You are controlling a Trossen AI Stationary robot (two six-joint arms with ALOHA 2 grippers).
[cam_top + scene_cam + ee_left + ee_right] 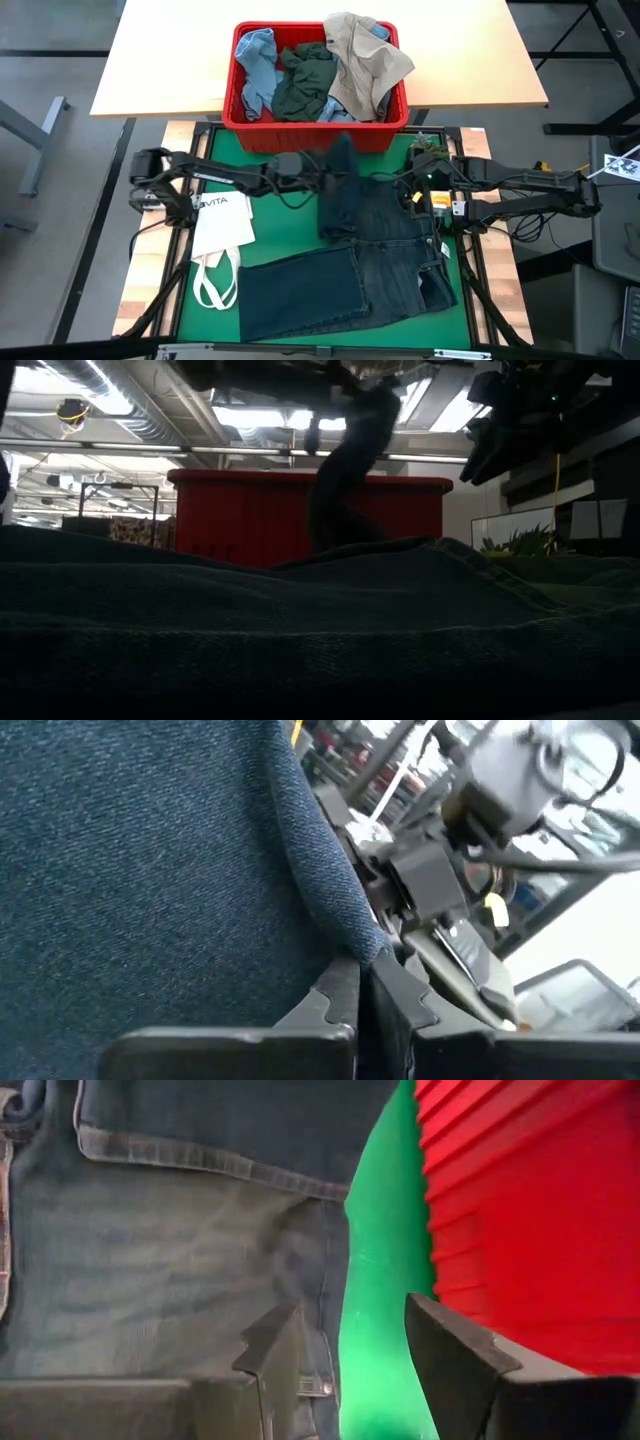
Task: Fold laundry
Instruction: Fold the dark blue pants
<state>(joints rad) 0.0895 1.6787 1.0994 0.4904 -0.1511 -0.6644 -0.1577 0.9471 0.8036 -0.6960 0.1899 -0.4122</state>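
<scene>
A pair of dark navy jeans (350, 270) lies spread across the green mat (190, 310) of the counter, one leg stretched flat toward the near edge while the other leg is lifted off the cloth. The left claw (362, 982) is clamped tight on the hem of that raised leg, holding it up just in front of the red basket (240, 110); the low view shows the denim hanging as a dark column before the basket's wall. The right claw (350, 1345) hovers with its fingers wide apart, gripping nothing, over the waistband edge of the jeans and the strip of green mat beside the basket. Inside the basket sit a light blue piece (256, 68), a dark green-grey piece (305, 85) and a beige piece (362, 62) that spills over the rim. A white tote bag (222, 240) with loop handles rests on the mat's left side, just beside the flat leg.
</scene>
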